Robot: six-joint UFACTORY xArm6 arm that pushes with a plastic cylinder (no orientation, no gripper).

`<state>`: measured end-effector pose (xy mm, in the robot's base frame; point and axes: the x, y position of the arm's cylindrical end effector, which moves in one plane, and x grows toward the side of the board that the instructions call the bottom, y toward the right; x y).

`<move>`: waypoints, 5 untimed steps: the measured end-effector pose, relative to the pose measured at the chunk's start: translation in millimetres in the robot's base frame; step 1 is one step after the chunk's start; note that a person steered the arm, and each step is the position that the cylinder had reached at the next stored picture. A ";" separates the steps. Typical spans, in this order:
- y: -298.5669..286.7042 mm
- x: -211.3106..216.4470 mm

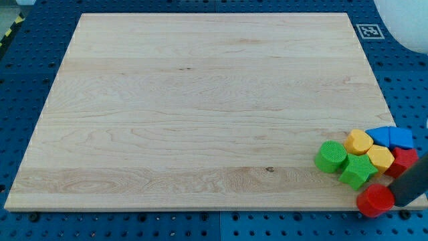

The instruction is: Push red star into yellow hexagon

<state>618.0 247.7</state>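
Red star point(404, 161) wedged at the board's point(200, 100) four o'clock corner, touching yellow hexagon point(380, 158); my tip visible, contact undeterminable.

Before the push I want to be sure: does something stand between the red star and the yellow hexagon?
Nothing visible does. The red star already touches the yellow hexagon on its right side. My tip is just below the star.

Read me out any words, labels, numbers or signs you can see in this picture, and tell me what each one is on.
No readable words, letters or numbers anywhere in the camera view.
Only sign: a black-and-white square fiducial marker, a pattern and not text, just off the wooden board at its corner toward the view's top right.
The coloured blocks at the view's bottom right carry no markings.
My tip is visible.
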 end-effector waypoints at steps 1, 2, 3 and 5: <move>-4.4 -0.7; -4.4 -0.7; -1.3 -1.7; 31.9 -2.3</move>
<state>615.7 279.6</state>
